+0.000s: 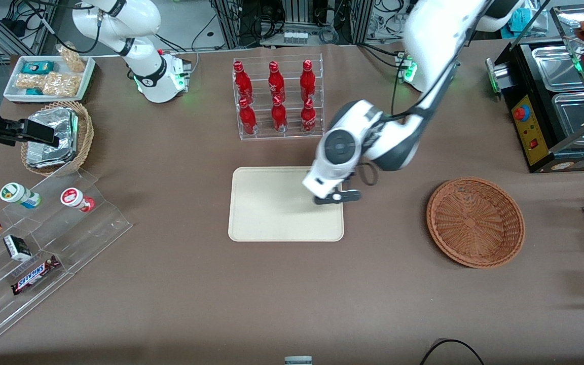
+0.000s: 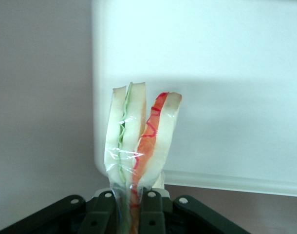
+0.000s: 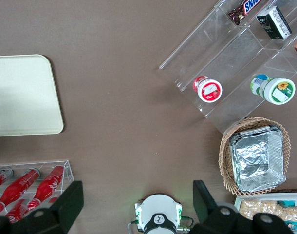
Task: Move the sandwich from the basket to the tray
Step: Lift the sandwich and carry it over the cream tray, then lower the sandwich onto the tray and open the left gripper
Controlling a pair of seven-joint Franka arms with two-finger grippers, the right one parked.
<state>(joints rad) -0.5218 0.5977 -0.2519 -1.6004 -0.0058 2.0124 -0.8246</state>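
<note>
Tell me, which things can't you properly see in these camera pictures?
- Sandwich: hidden in the front view by the arm's wrist; only the left wrist view shows it, clamped in the pincer.
- Reddish-brown basket: appears in the front view only.
</note>
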